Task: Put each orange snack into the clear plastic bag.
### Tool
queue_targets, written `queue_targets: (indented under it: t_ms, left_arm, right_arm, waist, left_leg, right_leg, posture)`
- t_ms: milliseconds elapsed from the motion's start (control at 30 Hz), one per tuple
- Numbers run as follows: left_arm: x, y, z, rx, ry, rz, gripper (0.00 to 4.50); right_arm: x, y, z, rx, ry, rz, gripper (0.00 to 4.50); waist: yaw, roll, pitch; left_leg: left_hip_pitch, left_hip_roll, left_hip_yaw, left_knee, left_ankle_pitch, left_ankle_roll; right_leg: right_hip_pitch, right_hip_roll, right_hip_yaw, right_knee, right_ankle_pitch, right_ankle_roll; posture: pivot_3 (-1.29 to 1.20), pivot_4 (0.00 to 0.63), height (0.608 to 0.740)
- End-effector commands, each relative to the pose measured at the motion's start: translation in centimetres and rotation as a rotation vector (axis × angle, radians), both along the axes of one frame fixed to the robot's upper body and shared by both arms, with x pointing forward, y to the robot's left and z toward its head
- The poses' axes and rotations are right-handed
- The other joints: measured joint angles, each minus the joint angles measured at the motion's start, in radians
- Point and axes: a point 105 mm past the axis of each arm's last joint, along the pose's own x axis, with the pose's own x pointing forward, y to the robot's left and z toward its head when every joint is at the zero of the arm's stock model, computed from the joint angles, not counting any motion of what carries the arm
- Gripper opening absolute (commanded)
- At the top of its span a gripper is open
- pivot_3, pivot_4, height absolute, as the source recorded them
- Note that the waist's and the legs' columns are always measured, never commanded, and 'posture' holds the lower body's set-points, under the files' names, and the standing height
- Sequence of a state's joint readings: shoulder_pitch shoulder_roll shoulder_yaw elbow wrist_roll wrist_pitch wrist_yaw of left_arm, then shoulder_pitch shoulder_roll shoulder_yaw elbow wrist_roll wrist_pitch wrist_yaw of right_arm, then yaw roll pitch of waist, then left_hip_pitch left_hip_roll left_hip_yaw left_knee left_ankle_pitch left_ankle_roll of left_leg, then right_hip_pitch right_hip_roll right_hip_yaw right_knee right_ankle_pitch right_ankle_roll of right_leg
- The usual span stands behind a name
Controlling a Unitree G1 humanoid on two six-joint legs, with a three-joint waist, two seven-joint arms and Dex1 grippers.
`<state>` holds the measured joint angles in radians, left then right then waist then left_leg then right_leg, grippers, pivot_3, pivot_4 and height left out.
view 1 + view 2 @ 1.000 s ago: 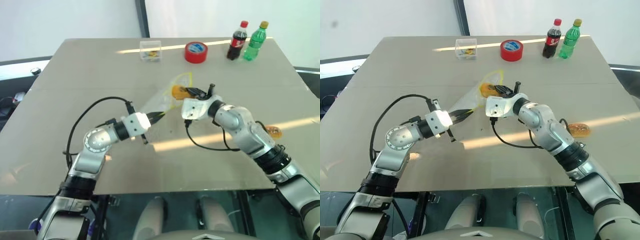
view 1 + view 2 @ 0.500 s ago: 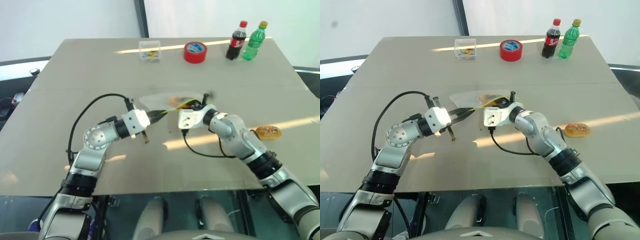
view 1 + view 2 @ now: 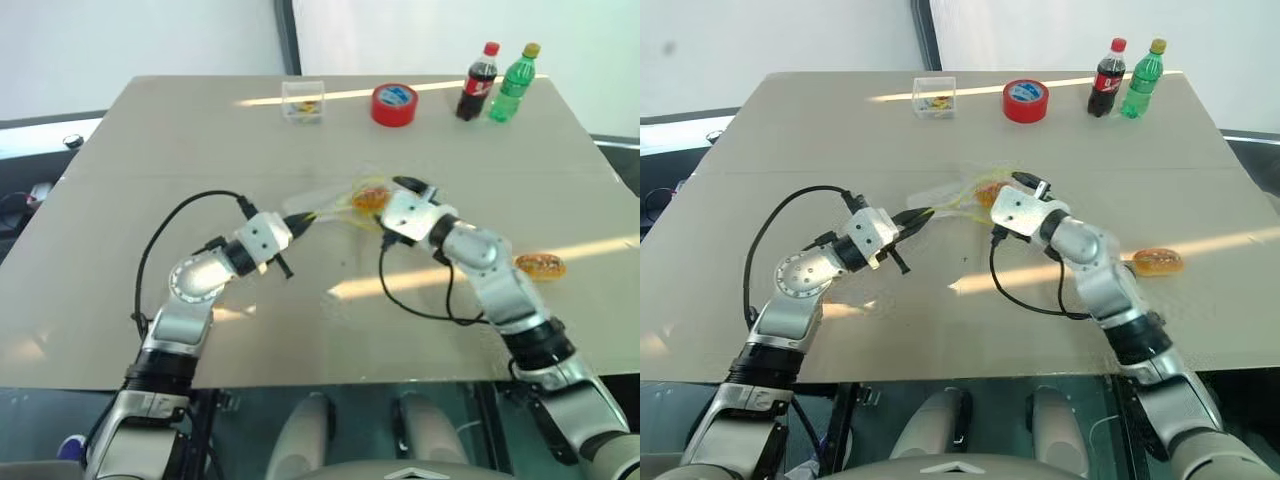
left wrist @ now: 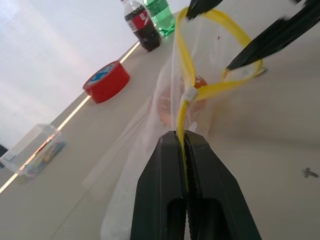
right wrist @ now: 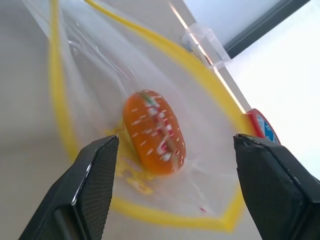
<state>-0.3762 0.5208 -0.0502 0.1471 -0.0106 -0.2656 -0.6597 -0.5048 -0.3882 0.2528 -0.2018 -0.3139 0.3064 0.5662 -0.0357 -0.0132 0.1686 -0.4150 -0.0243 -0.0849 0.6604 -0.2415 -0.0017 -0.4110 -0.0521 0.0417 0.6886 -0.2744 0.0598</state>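
The clear plastic bag (image 3: 335,198) sits mid-table, its yellow seal strip (image 4: 183,95) spread in a loop. My left gripper (image 3: 298,219) is shut on that strip at the bag's left end. One orange snack (image 5: 154,131) with a speckled top lies inside the bag, just past the mouth. My right gripper (image 3: 392,190) stands open at the mouth, one finger (image 5: 95,180) on either side of the snack and neither touching it. A second orange snack (image 3: 540,265) lies on the table to the right, beside my right forearm.
At the table's far edge stand a small clear box (image 3: 303,100), a red tape roll (image 3: 394,104), a cola bottle (image 3: 476,82) and a green bottle (image 3: 512,82). A black cable loops from each wrist over the tabletop (image 3: 150,160).
My right gripper held the snack at the raised bag mouth; it has since opened, rolled and drawn slightly right. The snack now lies in the bag, which sits lower.
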Motion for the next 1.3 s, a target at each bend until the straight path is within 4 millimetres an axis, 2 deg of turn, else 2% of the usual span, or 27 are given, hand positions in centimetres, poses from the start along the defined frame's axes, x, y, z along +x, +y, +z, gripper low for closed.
queue_targets:
  t_ms: [33, 133, 233, 267, 367, 433, 600, 833, 967, 1133, 1300]
  left_arm:
    - [0.8, 0.3, 0.7, -0.002, -0.036, 0.050, 0.00]
    - [1.4, 0.0, 1.0, -0.011, -0.060, 0.076, 0.00]
    - [1.8, 0.0, 1.1, -0.023, -0.061, 0.086, 0.00]
    - [1.9, 0.1, 1.1, -0.023, -0.060, 0.087, 0.00]
    - [2.2, 0.0, 1.0, -0.027, -0.055, 0.087, 0.00]
    - [2.4, -0.1, 1.1, -0.030, -0.053, 0.083, 0.00]
    - [2.8, -0.5, 1.2, -0.036, -0.051, 0.068, 0.00]
    - [2.9, -0.7, 1.0, -0.036, -0.049, 0.061, 0.00]
    - [2.9, -0.7, 1.0, -0.040, -0.049, 0.072, 0.00]
    - [2.8, -0.7, 1.0, -0.048, -0.044, 0.080, 0.00]
    - [2.7, -0.7, 0.9, -0.049, -0.040, 0.084, 0.00]
  right_arm:
    - [-1.2, -2.6, 2.4, 0.043, -0.038, -0.092, 3.82]
    - [-1.7, -6.2, 2.4, 0.190, 0.081, -0.271, 3.82]
    - [-2.8, -9.6, 2.3, 0.315, 0.129, -0.461, 3.82]
    - [-3.1, -10.8, 2.2, 0.382, 0.150, -0.539, 4.37]
    - [-4.0, -13.3, 1.5, 0.475, 0.170, -0.737, 4.44]
    - [-4.7, -14.2, 1.0, 0.565, 0.196, -0.845, 4.44]
    - [-6.2, -15.1, -1.1, 0.814, 0.385, -1.106, 4.44]
    - [-6.0, -15.9, -2.0, 1.151, 0.478, -1.331, 4.44]
    - [-5.8, -16.2, -2.3, 1.236, 0.524, -1.434, 4.44]
    - [-4.9, -15.7, -2.0, 1.323, 0.588, -1.419, 4.44]
    - [-3.1, -13.1, -1.6, 1.399, 0.707, -1.274, 4.44]
  waist:
    - [0.000, 0.000, 0.000]
    - [0.001, 0.000, 0.000]
    - [0.002, 0.000, 0.000]
    - [0.001, 0.000, 0.000]
    - [-0.001, 0.000, 0.000]
    - [-0.001, 0.000, 0.000]
    - [-0.003, 0.000, 0.000]
    - [0.001, 0.000, -0.001]
    - [-0.001, 0.001, -0.001]
    - [-0.009, 0.002, -0.001]
    - [-0.008, 0.003, -0.002]
  left_leg:
    - [0.000, 0.000, 0.000, 0.000, 0.000, 0.000]
    - [0.000, 0.000, 0.000, 0.000, 0.000, 0.000]
    - [0.000, 0.000, 0.000, 0.000, 0.000, 0.000]
    - [0.000, 0.000, 0.000, 0.000, 0.000, 0.000]
    - [0.001, 0.000, 0.000, 0.000, 0.000, 0.000]
    - [0.001, 0.000, 0.000, 0.000, 0.000, 0.000]
    - [0.001, 0.000, 0.001, 0.001, 0.000, 0.000]
    - [0.001, -0.001, 0.000, 0.002, 0.000, 0.000]
    - [0.001, -0.002, 0.000, 0.002, 0.000, -0.001]
    - [0.001, -0.001, 0.001, 0.001, 0.000, 0.000]
    - [0.001, -0.001, 0.002, 0.001, 0.000, 0.000]
  right_leg:
    - [0.000, 0.000, 0.000, 0.000, 0.000, 0.000]
    - [0.000, 0.000, 0.000, 0.000, 0.000, 0.000]
    - [0.001, 0.000, 0.000, 0.001, 0.000, 0.000]
    - [0.001, 0.000, 0.000, 0.001, 0.000, 0.000]
    - [0.000, 0.000, 0.001, 0.002, 0.000, 0.000]
    - [0.000, 0.000, 0.001, 0.002, 0.000, 0.000]
    - [0.000, 0.000, 0.001, 0.004, 0.000, 0.000]
    - [-0.001, -0.001, 0.001, 0.005, 0.000, 0.000]
    - [-0.001, -0.001, 0.000, 0.005, 0.000, 0.000]
    - [-0.001, -0.001, 0.002, 0.006, 0.000, 0.000]
    - [-0.001, -0.001, 0.002, 0.006, 0.000, 0.000]
  posture:
    - [0.00, 0.150, 0.740]
    - [0.00, 0.150, 0.740]
    - [0.00, 0.150, 0.740]
    - [0.00, 0.150, 0.740]
    - [0.00, 0.150, 0.740]
    - [0.00, 0.150, 0.740]
    - [0.00, 0.150, 0.740]
    - [0.00, 0.150, 0.740]
    - [0.00, 0.150, 0.740]
    - [0.00, 0.150, 0.740]
    - [0.00, 0.150, 0.740]
